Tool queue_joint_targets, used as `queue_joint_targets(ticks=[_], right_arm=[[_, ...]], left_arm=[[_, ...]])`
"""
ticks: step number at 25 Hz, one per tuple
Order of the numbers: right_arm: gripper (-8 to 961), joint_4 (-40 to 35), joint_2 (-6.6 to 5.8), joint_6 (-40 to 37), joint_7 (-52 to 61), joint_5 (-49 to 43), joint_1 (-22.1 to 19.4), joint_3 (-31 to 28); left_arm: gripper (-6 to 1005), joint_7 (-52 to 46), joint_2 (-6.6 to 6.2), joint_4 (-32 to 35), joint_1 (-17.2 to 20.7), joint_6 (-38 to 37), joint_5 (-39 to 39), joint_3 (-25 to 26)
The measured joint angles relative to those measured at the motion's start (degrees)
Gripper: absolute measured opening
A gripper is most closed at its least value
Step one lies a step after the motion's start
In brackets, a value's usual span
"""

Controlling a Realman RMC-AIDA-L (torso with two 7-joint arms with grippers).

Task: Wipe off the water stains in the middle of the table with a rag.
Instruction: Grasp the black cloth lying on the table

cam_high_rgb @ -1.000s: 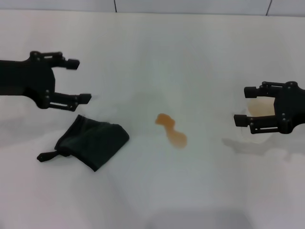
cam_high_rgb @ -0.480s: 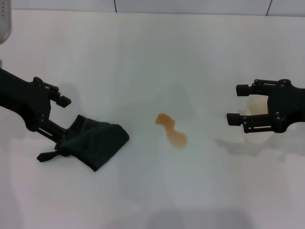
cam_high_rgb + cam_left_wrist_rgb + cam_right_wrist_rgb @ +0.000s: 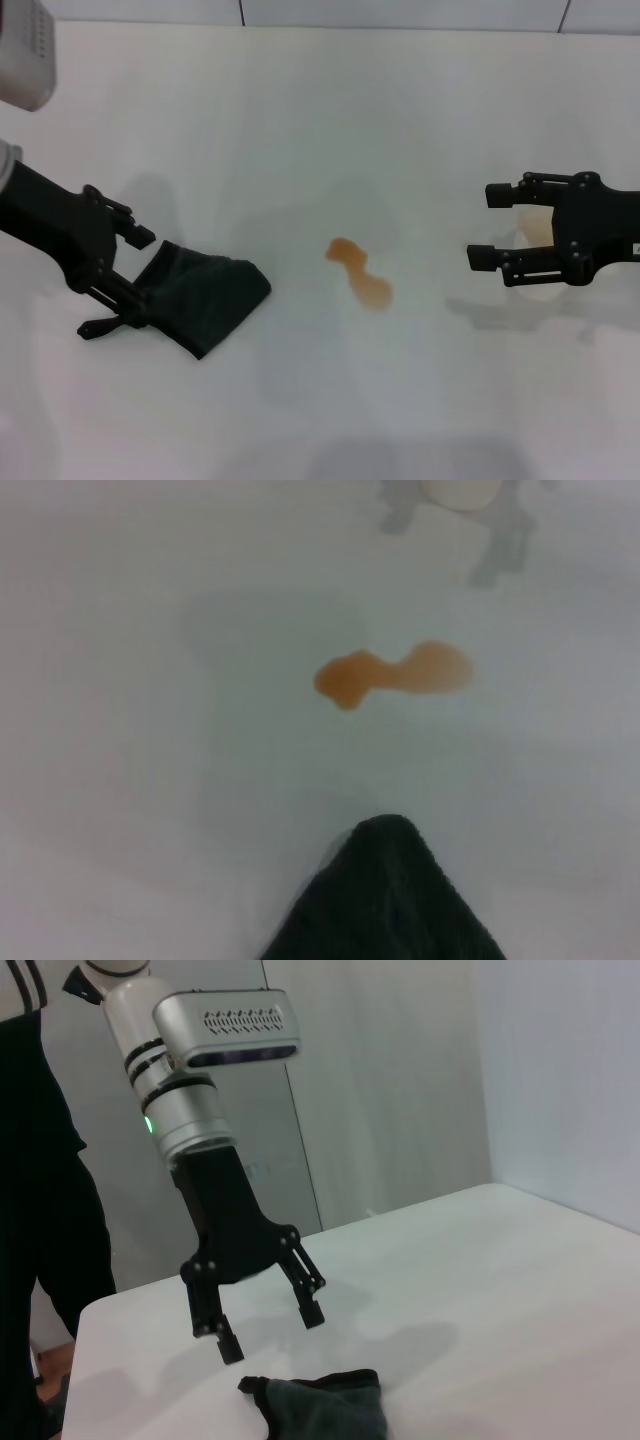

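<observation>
The dark rag (image 3: 195, 300) is lying on the white worktop (image 3: 320, 120), well left of the orange-brown stain (image 3: 358, 272). The left hand (image 3: 135, 275) is spread open right at its outer edge, so that's the nearer arm. The right hand (image 3: 485, 225), also open, is hung well apart on the far side.

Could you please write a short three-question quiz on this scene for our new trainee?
1. True or false: the left pincer is open, poised at the edge of the rag.
2. Which is nearer the water stains: (a) the rag, (b) the right pincer?
3. Fill in: the stains on the table are ___ in colour.

Key:
1. True; in the right wrist view its fingers are spread above the rag.
2. (a).
3. Orange-brown.
</observation>
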State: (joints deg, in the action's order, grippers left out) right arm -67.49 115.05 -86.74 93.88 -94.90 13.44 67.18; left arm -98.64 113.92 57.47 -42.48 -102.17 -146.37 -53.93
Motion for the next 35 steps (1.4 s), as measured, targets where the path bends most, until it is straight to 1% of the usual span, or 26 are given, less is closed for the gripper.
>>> queue_joint_targets(ticks=[4,6,11,20,26,35], right_arm=[[827,0.0,0.0,0.36,-0.16,0.03,0.06,0.37],[826,0.09,0.0,0.42,-0.47,0.12,0.07,0.39],[825,1.18,0.0,0.45,-1.39,0.64,0.22,0.38],[823,2.64,0.08,0.4,-1.69,0.69,0.39,0.42],[823,3.48,0.09,0.05,-2.03,1.43,0.36,0.43],[824,4.14,0.08,-0.1,-2.22,1.62,0.17,0.5]], left_arm=[[797,0.88,0.35,-3.94,-0.99,2.25,-0.93,-0.17],[796,0.99,0.38,-4.55,-1.04,2.67,-1.07,-0.25],[796,1.31,0.12,-7.23,-1.06,4.7,-1.26,-0.8],[794,2.93,0.1,-10.93,-1.33,8.02,-1.92,-0.83],[793,3.55,0.54,-12.24,-1.63,9.35,-2.55,-0.83],[792,3.72,0.68,-13.14,-1.83,10.72,-2.61,-0.92]])
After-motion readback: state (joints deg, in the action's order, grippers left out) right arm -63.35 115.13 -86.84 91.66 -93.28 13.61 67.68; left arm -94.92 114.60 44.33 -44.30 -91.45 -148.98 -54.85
